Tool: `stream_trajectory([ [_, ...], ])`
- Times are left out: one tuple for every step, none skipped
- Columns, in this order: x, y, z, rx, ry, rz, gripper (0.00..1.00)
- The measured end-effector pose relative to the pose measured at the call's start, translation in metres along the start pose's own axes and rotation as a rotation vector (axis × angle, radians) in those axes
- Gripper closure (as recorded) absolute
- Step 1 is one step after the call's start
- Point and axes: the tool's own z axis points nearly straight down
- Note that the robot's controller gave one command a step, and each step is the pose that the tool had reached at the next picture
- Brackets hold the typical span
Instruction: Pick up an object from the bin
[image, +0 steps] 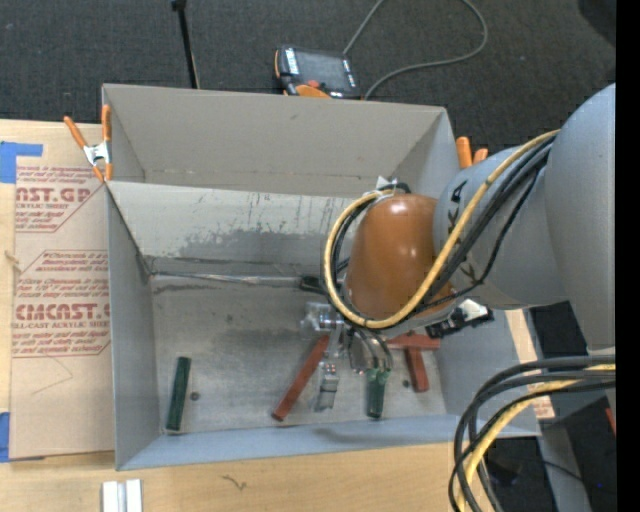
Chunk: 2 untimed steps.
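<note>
At the front of the bin (130, 330), the tool (350, 362) is seen low, between a brown stick (298, 384) and a green marker (375, 393); whether it is open cannot be told.

Counting what's in the bin (130, 300) as I watch. Dark green sticks, I make it two: the left green stick (178, 393) and the front green stick (375, 392). Red-brown sticks, two clear ones: the slanted red-brown stick (298, 385) and the right red-brown stick (417, 372). There's one more red piece (412, 342), partly hidden, kind unclear. One small grey piece (326, 388), can't tell what it is.
</note>
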Motion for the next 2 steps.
stream_trajectory([
  [0.0068,0.0006,0.0385,-0.002,-0.007,-0.285,0.00],
  [0.0078,0.0004,0.0386,-0.002,-0.003,-0.285,1.00],
])
